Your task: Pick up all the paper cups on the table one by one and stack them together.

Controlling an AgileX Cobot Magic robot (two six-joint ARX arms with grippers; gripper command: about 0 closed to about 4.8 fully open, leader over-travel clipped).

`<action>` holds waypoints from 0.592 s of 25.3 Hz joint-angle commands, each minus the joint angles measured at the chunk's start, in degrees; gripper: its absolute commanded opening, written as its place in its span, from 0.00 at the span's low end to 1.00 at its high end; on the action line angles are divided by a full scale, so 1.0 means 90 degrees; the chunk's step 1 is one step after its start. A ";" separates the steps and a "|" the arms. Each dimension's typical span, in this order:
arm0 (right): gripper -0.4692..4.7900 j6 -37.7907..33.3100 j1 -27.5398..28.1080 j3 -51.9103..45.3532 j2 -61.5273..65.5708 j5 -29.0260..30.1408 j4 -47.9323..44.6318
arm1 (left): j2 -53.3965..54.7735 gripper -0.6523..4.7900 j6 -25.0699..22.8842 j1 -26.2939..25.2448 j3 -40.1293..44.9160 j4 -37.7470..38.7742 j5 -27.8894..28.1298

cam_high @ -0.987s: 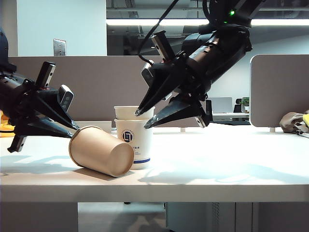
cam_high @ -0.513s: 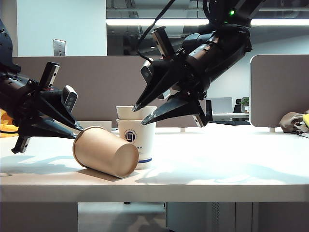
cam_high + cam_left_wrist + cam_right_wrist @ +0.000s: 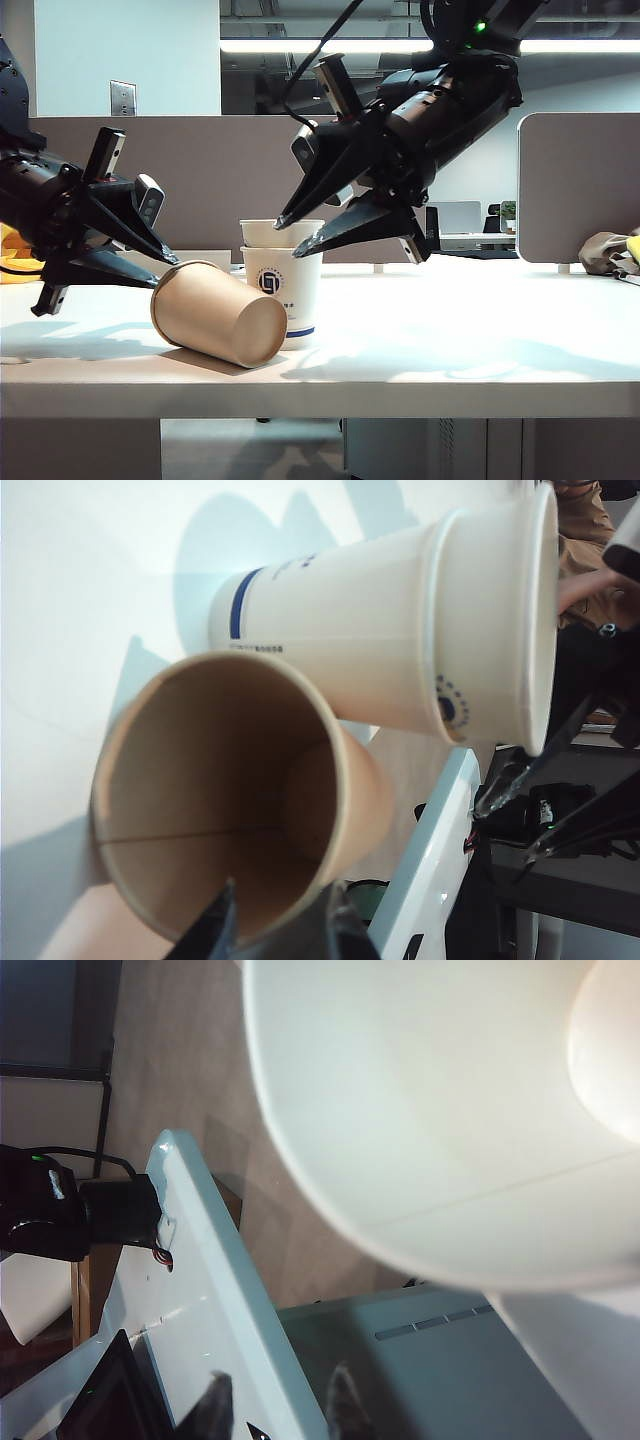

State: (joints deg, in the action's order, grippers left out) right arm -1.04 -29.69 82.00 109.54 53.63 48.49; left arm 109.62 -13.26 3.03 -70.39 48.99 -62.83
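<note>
Paper cups: brown cup [image 3: 214, 313] on its side on table [image 3: 450, 340], mouth toward left gripper [image 3: 168, 268], just off its tips. Left gripper partly open, holding nothing; lower finger [image 3: 100, 277] level with cup rim, upper finger [image 3: 140, 235] above it. Two white cups [image 3: 281, 285] nested upright, touching brown cup's base. Right gripper [image 3: 295, 233] open, empty, tips beside rim of top white cup [image 3: 430, 1110], on the opposite side.

The brown cup [image 3: 215, 312] hides the lower left of the white cup stack [image 3: 283, 292]. In the right wrist view the white cup's mouth [image 3: 440, 1110] is blurred and cropped.
</note>
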 commanded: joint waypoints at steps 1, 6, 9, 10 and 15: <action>0.33 -0.0005 -0.0012 0.0024 -0.0019 0.0061 -0.0012 | 0.0012 0.34 0.0007 0.0036 -0.0017 -0.0080 -0.0066; 0.33 -0.0007 -0.0015 0.0024 -0.0019 0.0061 0.0000 | 0.0121 0.26 0.0019 0.0151 -0.0019 -0.0121 -0.0039; 0.33 -0.0005 -0.0012 0.0024 -0.0019 0.0061 0.0063 | 0.0163 0.22 0.0017 0.0189 -0.0019 -0.0151 -0.0019; 0.33 -0.0002 -0.0012 0.0024 -0.0019 0.0061 0.0068 | 0.0163 0.21 0.0019 0.0189 -0.0024 -0.0155 -0.0019; 0.33 -0.0002 -0.0012 0.0024 -0.0019 0.0061 0.0087 | 0.0163 0.11 0.0019 0.0185 -0.0029 -0.0170 -0.0015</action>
State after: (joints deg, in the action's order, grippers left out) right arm -1.06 -29.69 82.00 109.54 53.65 49.17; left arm 111.13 -13.04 4.73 -70.41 47.72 -62.83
